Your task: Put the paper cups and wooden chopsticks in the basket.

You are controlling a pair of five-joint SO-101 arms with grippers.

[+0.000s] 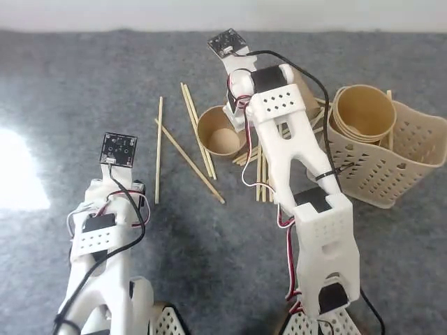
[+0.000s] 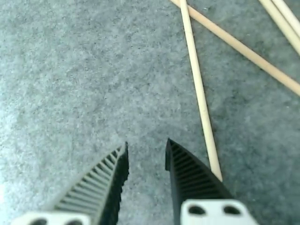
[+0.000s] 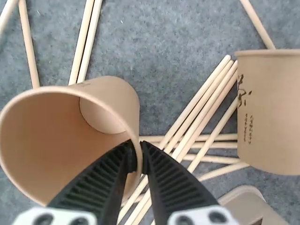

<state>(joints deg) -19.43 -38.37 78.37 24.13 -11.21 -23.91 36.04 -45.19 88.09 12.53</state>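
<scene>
A paper cup [image 3: 61, 140] stands upright on the grey carpet, its mouth towards the camera. My right gripper [image 3: 136, 144] is shut on its rim, one finger inside and one outside. The same cup [image 1: 222, 134] sits beside the right arm's wrist. A second paper cup [image 3: 269, 117] lies on its side close by, half hidden behind the arm [image 1: 307, 94]. Wooden chopsticks [image 3: 201, 117] lie in a loose pile under both cups, and several more [image 1: 188, 162] are scattered to the left. My left gripper [image 2: 147, 146] hovers open over bare carpet, with one chopstick [image 2: 199, 89] running beside a finger.
The beige perforated basket [image 1: 408, 164] stands at the right, holding stacked paper cups [image 1: 363, 112] and a chopstick [image 1: 389, 94]. The right arm [image 1: 307, 209] stretches across the space between the chopstick pile and the basket. Bare carpet spreads out at the far left.
</scene>
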